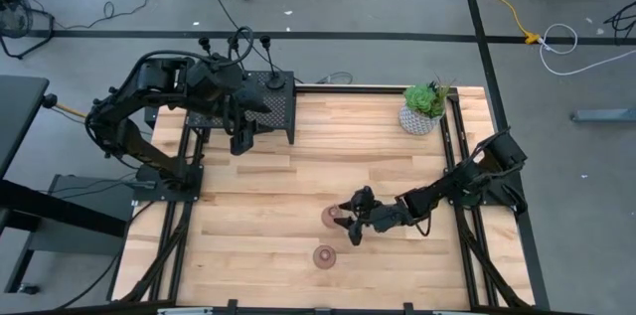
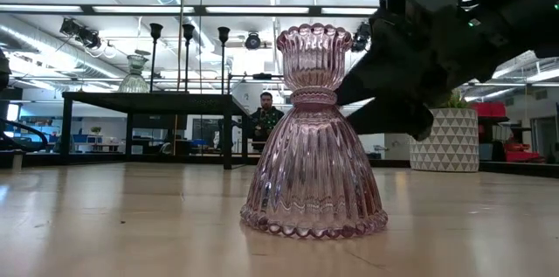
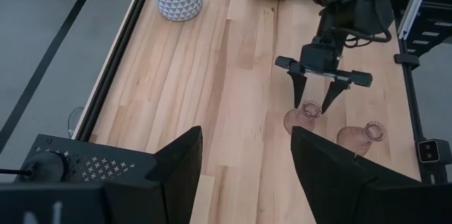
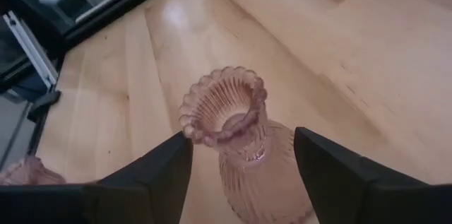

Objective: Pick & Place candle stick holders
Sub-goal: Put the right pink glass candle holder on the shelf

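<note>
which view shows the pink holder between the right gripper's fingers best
The right wrist view: the pink holder is large near the middle, standing upright between the open right gripper. The left wrist view shows it small under that gripper. The high view shows a speck. The low view shows the other pink holder.

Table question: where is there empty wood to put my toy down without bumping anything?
Bare wood runs down the middle, between the black mesh box and the plant pot, and along the left edge. It is crowded low and right of the middle: two pink glass holders stand there, the right gripper open around one.
</note>
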`<move>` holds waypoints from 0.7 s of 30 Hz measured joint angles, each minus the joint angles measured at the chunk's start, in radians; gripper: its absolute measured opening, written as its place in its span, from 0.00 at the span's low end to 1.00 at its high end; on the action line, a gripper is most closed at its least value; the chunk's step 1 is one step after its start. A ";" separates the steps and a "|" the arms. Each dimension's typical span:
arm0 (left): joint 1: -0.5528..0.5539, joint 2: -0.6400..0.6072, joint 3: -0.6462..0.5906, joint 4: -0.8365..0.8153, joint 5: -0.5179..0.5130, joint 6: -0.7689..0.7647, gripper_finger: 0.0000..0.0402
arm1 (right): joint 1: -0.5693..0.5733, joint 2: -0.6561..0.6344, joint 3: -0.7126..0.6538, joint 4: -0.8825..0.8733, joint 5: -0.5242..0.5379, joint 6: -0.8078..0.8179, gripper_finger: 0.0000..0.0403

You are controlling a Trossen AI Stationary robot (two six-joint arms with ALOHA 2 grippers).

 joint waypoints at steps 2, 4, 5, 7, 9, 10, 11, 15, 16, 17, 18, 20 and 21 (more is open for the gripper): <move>0.000 0.000 0.000 0.000 0.000 0.000 0.55 | -0.007 0.000 0.000 0.013 0.006 -0.030 0.62; 0.000 0.000 0.000 0.000 0.000 0.012 0.55 | -0.015 0.000 0.000 0.035 0.005 -0.056 0.63; 0.000 0.000 0.000 0.000 0.000 0.019 0.55 | -0.018 0.000 0.001 0.051 0.002 -0.061 0.63; 0.000 0.000 0.000 0.000 0.000 0.023 0.55 | -0.024 0.009 0.016 0.050 -0.015 -0.070 0.63; 0.001 0.000 0.000 0.000 0.000 0.024 0.55 | -0.026 0.017 0.035 0.043 -0.016 -0.107 0.64; 0.002 0.000 0.000 0.000 -0.002 0.029 0.55 | -0.029 0.022 0.052 0.042 -0.012 -0.136 0.64; 0.002 0.000 0.000 0.000 -0.006 0.036 0.55 | -0.032 0.027 0.067 0.035 -0.009 -0.166 0.64; 0.002 0.000 0.000 0.000 -0.018 0.042 0.55 | -0.053 0.065 0.111 -0.032 -0.004 -0.205 0.62; 0.002 0.000 0.000 0.000 -0.018 0.042 0.55 | -0.058 0.079 0.118 -0.034 -0.017 -0.204 0.61; 0.002 0.000 0.000 0.000 -0.018 0.042 0.55 | -0.064 0.094 0.127 -0.035 -0.033 -0.197 0.61; 0.002 0.000 0.000 0.000 -0.018 0.042 0.55 | -0.068 0.107 0.135 -0.040 -0.045 -0.185 0.60; 0.002 0.000 0.000 0.000 -0.018 0.042 0.55 | -0.073 0.129 0.149 -0.062 -0.033 -0.157 0.57; 0.002 0.000 0.000 -0.002 -0.018 0.042 0.55 | -0.076 0.133 0.158 -0.065 -0.029 -0.147 0.54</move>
